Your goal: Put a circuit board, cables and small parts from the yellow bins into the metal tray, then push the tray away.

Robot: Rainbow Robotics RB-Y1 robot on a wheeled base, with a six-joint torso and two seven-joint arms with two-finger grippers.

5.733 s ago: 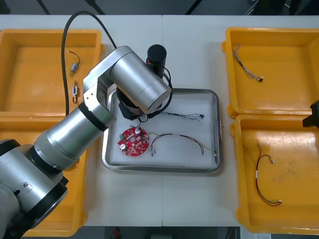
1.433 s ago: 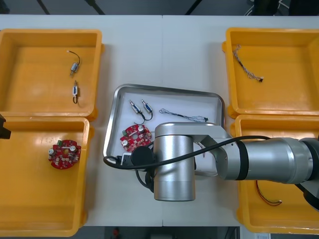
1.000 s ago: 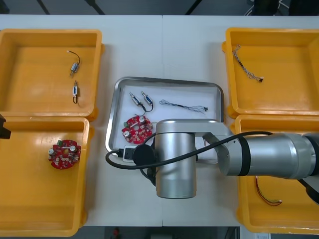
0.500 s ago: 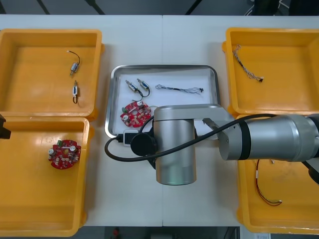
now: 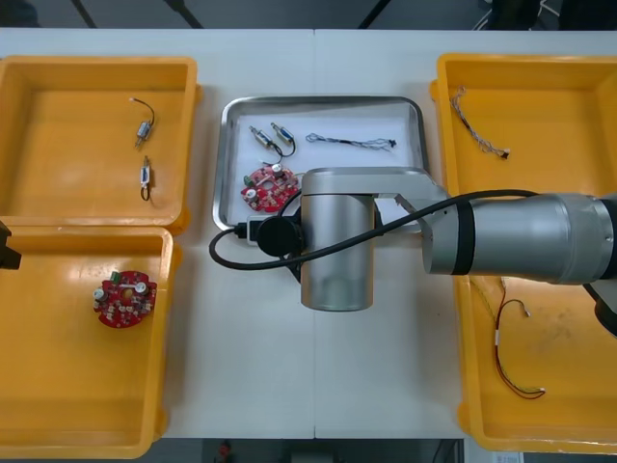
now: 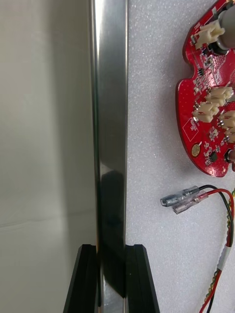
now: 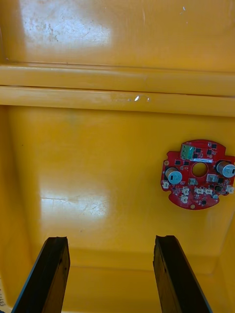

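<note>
The metal tray, white inside, lies at the far middle of the table. It holds a round red circuit board, two small metal parts and a thin black cable. My right arm lies over its near half. In the right wrist view my right gripper is shut on the tray's near rim, one finger outside and one inside. Just inside the rim are the board and a red and yellow cable. My left gripper hangs open over the near left bin, a second red board beyond its fingers.
Yellow bins flank the tray. The far left bin holds two small metal parts; the near left one has the second board. A twisted cable lies in the far right bin and a red and black cable in the near right.
The tray has slid away toward the table's far edge, carried by my right gripper on its near rim, contents riding along. The left arm has moved from over the tray to the near left bin.
</note>
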